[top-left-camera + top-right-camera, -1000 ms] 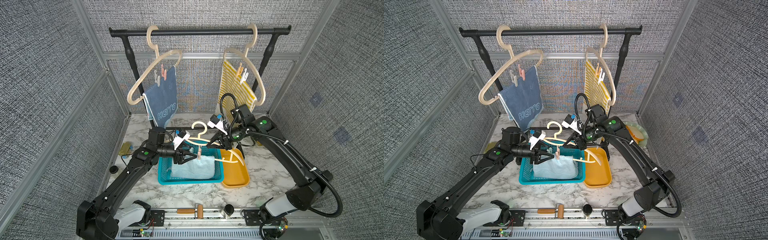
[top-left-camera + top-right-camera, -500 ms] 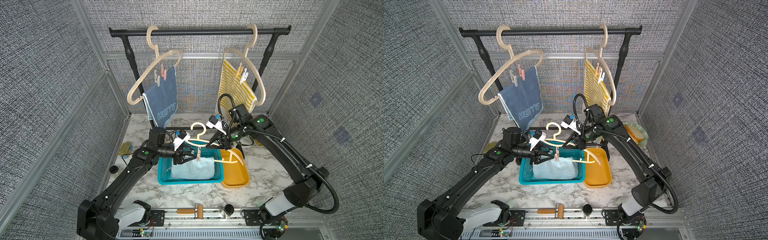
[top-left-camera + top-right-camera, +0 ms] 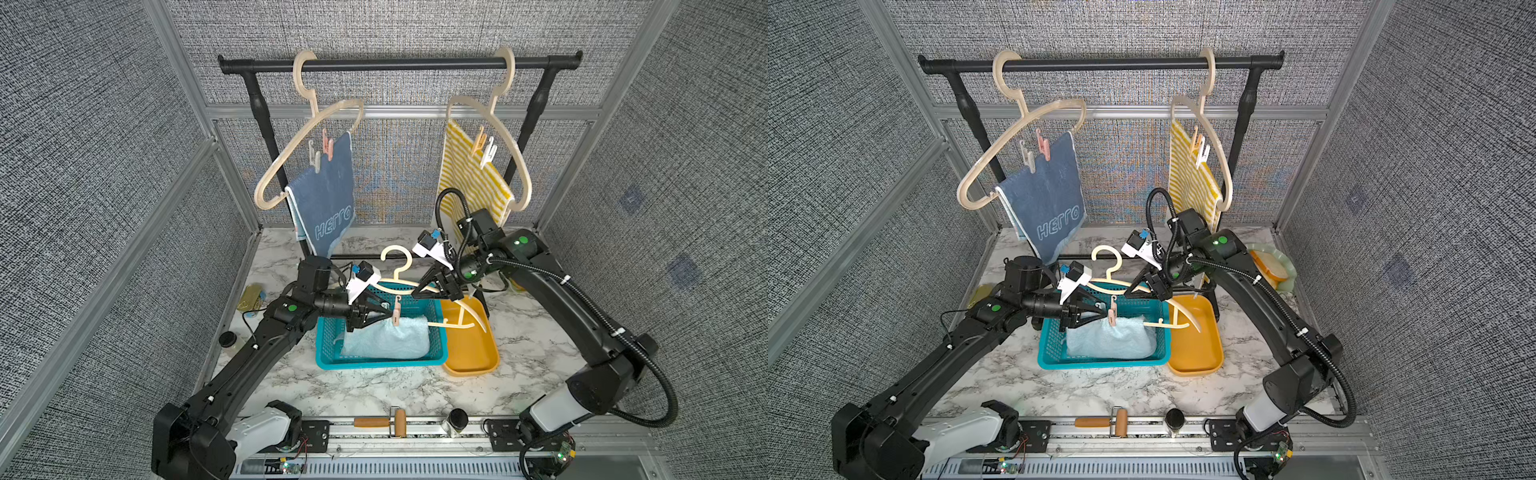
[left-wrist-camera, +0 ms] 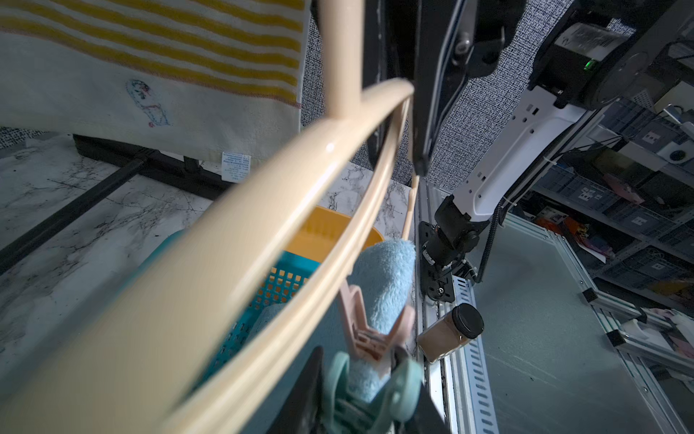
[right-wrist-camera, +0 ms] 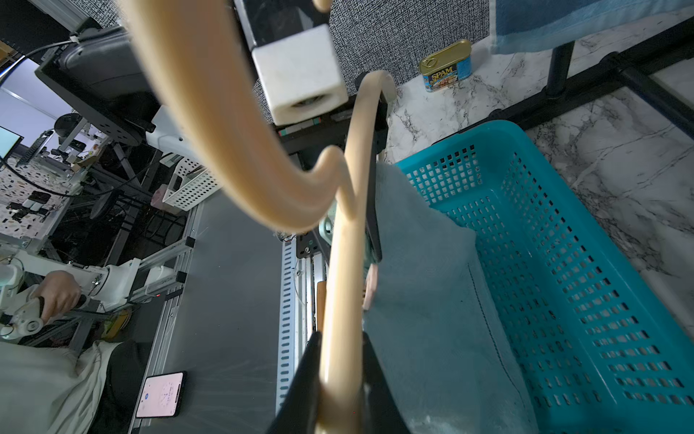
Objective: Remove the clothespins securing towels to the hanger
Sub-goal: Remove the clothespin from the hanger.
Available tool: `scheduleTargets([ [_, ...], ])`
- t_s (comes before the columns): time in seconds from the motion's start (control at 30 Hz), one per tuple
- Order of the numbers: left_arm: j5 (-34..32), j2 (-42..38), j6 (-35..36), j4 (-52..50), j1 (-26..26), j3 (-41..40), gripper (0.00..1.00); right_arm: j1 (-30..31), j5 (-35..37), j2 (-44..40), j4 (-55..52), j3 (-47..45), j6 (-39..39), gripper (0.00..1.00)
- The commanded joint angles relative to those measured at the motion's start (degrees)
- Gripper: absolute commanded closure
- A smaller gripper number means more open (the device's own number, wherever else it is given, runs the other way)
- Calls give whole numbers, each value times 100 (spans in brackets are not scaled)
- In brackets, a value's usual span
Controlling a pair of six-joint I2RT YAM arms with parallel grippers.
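clothespin (image 4: 405,379), mint green, sat between the left gripper (image 3: 386,316) fingers; whether they pinched it could not be told. right gripper (image 5: 340,360) was clamped on the beige hanger (image 5: 341,300).

Pale "HELLO" lettering on the dark blue towel (image 3: 325,198), "SPAM" brand on the blue-and-yellow can (image 5: 447,67)

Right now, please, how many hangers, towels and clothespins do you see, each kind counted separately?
Hangers: 3
Towels: 3
Clothespins: 6
Total: 12
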Motion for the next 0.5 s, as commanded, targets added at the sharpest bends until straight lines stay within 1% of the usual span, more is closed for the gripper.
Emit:
scheduleTargets([
  [0.0,135,56,48,-101,7,-1,73,-5,-860,-30,-52,71,-318,100],
  [0.07,133,81,25,-104,7,20,79,-12,-869,-35,-43,62,-321,100],
  [0.13,106,84,6,-83,2,32,89,-5,-868,-35,-42,48,-323,100],
  [0.27,2,19,-68,-5,7,27,100,-5,-861,-36,-17,27,-318,100],
  [0.47,-236,-107,-163,45,1,37,100,-14,-858,-15,53,26,-262,100],
])
